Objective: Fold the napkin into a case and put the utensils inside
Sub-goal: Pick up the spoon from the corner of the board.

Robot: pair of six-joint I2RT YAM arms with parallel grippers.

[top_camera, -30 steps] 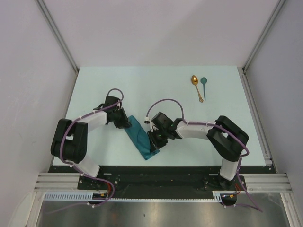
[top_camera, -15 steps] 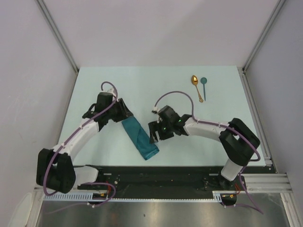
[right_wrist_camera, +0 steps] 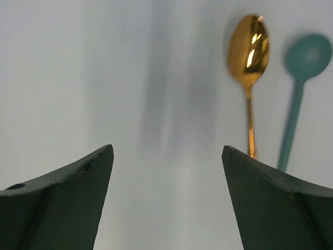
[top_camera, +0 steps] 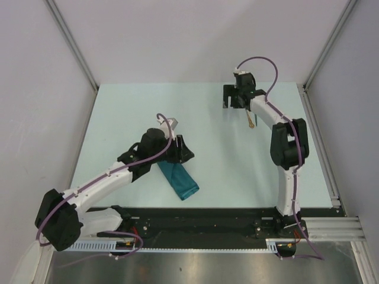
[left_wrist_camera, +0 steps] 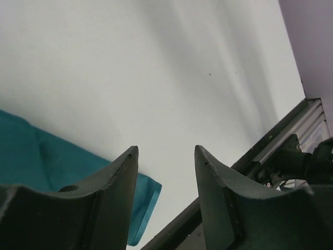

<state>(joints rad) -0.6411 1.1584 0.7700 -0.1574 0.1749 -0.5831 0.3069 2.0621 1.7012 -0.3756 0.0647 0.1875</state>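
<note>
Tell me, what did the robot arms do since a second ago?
Both grippers came off the folded teal case and opened. The right gripper swung away to the far side of the table and now hovers by the gold spoon and the teal spoon. The left gripper shifted a little rightward, over the case's far end. The case and both spoons stayed put.

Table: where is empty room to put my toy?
Bare: the far left of the pale table, between wall and left arm; and the near right, between the folded teal cloth case and right arm. Crowded: far right, where the right end effector hovers by the shiny gold metal spoon and slender teal spoon.
</note>
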